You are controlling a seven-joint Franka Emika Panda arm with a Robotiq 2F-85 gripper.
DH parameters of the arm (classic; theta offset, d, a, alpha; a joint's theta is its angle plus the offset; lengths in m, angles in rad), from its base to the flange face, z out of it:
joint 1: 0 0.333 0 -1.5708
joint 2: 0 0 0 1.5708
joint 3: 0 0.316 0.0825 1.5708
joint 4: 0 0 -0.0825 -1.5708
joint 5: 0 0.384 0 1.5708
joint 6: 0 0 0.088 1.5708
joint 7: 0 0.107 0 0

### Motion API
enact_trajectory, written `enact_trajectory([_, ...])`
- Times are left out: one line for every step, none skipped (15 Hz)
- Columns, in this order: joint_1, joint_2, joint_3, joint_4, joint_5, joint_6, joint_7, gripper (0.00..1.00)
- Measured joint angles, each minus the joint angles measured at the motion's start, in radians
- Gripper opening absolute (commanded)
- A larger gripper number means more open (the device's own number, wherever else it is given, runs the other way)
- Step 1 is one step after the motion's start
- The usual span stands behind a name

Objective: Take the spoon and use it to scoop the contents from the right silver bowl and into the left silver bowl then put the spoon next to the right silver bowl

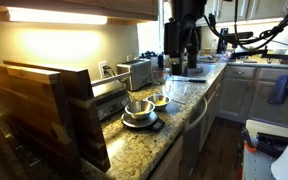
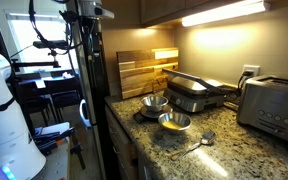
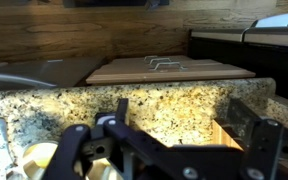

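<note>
The jaws of the gripper stand wide apart and hold nothing; in the wrist view only speckled stone shows between them, and the arm is high above the counter.

The spoon lies flat on the counter, its head turned to the toaster and its handle toward the front edge. It looks like thin metal, so I judge it light, stiff and rather slippery. Because it lies so low on hard stone, the fingers must come down almost to the surface. The best place to take hold is probably the middle of the handle, across its narrow width, so the head stays free for scooping and does not tip.

Near the spoon, apparently not touching it, is the right silver bowl, shallow, with something yellowish inside. Just beside this one, on the side away from the spoon, stands the left silver bowl, deeper, on a dark flat base. Behind both bowls is a closed grill press, and farther along a wooden cutting board leans on the wall.
</note>
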Motion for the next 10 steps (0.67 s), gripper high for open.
enact_trajectory([-0.013,0.012,-0.018,0.000,-0.031,0.001,-0.027,1.00])
enact_trajectory([-0.030,0.024,-0.035,0.000,-0.066,0.005,-0.053,1.00])
enact_trajectory([-0.049,0.039,-0.050,0.000,-0.104,0.013,-0.072,1.00])
enact_trajectory([-0.069,0.054,-0.062,0.000,-0.141,0.028,-0.086,1.00])
enact_trajectory([-0.089,0.073,-0.072,0.000,-0.176,0.048,-0.095,1.00])
enact_trajectory([-0.106,0.092,-0.081,0.000,-0.203,0.067,-0.100,1.00])
enact_trajectory([-0.118,0.109,-0.089,0.001,-0.223,0.085,-0.101,1.00])
enact_trajectory([-0.122,0.122,-0.094,0.001,-0.226,0.089,-0.101,1.00])
enact_trajectory([-0.121,0.129,-0.094,0.002,-0.226,0.089,-0.101,1.00])
enact_trajectory([-0.120,0.129,-0.093,0.003,-0.226,0.089,-0.101,1.00])
